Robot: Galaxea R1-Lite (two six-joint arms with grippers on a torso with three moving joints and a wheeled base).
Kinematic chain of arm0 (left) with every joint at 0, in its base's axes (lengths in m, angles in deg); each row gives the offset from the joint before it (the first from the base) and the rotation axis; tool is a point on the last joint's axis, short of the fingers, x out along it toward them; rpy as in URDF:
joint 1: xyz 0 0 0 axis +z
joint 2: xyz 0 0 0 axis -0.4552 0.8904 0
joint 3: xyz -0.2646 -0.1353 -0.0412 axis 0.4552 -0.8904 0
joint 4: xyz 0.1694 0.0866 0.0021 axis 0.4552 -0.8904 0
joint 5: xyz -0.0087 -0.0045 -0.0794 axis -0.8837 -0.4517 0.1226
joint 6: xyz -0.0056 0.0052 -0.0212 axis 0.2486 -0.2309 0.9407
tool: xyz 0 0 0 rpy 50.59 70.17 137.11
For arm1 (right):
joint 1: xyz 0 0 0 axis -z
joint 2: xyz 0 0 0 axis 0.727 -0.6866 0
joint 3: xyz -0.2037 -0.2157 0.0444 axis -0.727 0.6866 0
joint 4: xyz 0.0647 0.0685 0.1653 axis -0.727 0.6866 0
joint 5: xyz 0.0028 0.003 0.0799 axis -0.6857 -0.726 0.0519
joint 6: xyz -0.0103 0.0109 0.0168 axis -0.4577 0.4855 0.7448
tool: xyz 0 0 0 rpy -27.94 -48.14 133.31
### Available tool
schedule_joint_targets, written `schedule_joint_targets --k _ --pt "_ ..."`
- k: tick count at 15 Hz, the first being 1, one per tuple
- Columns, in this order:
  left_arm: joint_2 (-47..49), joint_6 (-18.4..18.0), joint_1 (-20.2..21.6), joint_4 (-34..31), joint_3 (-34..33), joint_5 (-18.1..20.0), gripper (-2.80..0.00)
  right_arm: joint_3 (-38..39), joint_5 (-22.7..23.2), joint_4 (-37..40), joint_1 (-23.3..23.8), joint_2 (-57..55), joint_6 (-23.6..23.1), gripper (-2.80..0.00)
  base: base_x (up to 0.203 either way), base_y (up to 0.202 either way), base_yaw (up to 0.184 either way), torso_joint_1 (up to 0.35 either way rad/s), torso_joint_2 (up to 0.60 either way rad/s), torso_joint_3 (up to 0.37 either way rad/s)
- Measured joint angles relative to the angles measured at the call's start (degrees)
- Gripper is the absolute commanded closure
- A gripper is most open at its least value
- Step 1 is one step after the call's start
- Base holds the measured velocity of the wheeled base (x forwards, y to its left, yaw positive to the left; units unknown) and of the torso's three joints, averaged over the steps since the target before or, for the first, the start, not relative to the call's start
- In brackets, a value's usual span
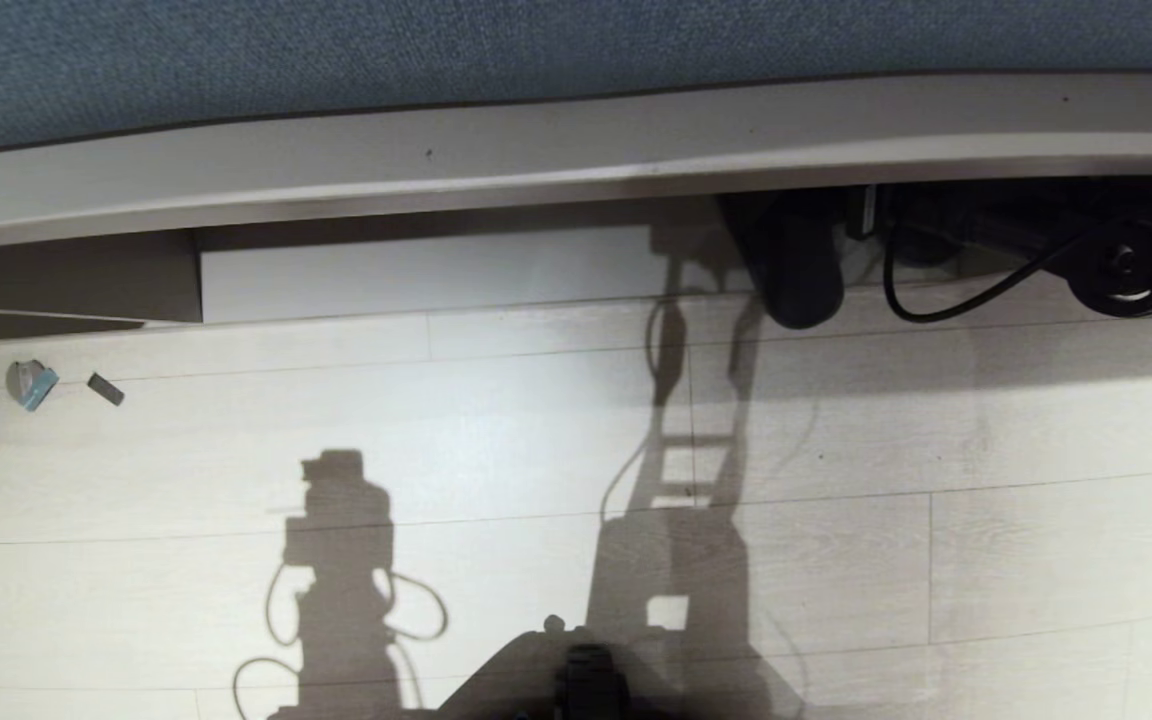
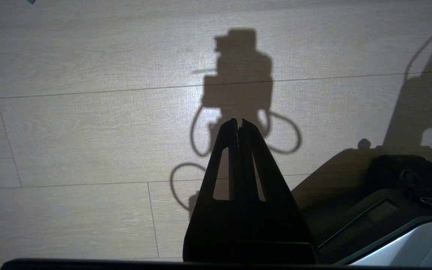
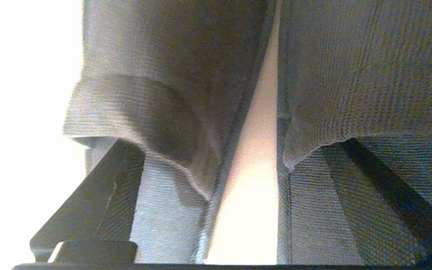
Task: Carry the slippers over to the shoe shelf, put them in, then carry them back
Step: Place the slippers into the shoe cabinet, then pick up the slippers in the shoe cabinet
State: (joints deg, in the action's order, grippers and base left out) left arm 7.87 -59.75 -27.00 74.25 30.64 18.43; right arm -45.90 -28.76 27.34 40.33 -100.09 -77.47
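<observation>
Pale wood-look floor [image 1: 536,440] fills most of the head view, crossed by the robot's own shadows. Along the top runs blue-grey fabric [image 1: 536,50], and below it the taupe front edge of the bench unit [image 1: 576,150]. Under that edge opens the shoe shelf [image 1: 436,270], low and wide, with a pale base board. The right arm [image 1: 796,270] reaches into the shelf's right part, a black cable [image 1: 936,310] looping beside it; its gripper is hidden from this camera. 2 small bits lie on the floor at far left: a blue-and-grey scrap [image 1: 31,383] and a dark strip [image 1: 105,389] just beside it. The robot's dark base [image 1: 576,680] shows at the bottom edge.

From the left wrist view, the left gripper [image 2: 238,122] hangs over bare floor with its 2 fingers pressed together, holding nothing. A corner of the robot's base [image 2: 388,217] sits beside it.

From the right wrist view, the slippers [image 3: 351,75] fill the frame very close: 2 dark grey ribbed straps side by side, with a bright gap between them and greyish insoles [image 3: 313,210] showing under the straps. The right gripper [image 3: 246,168] is spread wide, its black fingers [image 3: 99,195] standing 1 over each slipper's insole, clamping neither.
</observation>
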Motion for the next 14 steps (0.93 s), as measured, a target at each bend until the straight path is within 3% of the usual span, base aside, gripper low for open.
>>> schedule_joint_targets --k 5,14 --pt "0.0 0.0 0.0 0.01 0.0 0.0 0.0 8.74 0.07 -2.47 -0.02 4.56 -0.16 -2.8 0.0 0.0 0.0 0.0 0.0 0.0" --pt "0.0 0.0 0.0 0.02 0.0 0.0 0.0 37.72 1.76 -11.47 -0.13 20.2 0.44 -2.8 0.0 0.0 0.0 0.0 0.0 0.0"
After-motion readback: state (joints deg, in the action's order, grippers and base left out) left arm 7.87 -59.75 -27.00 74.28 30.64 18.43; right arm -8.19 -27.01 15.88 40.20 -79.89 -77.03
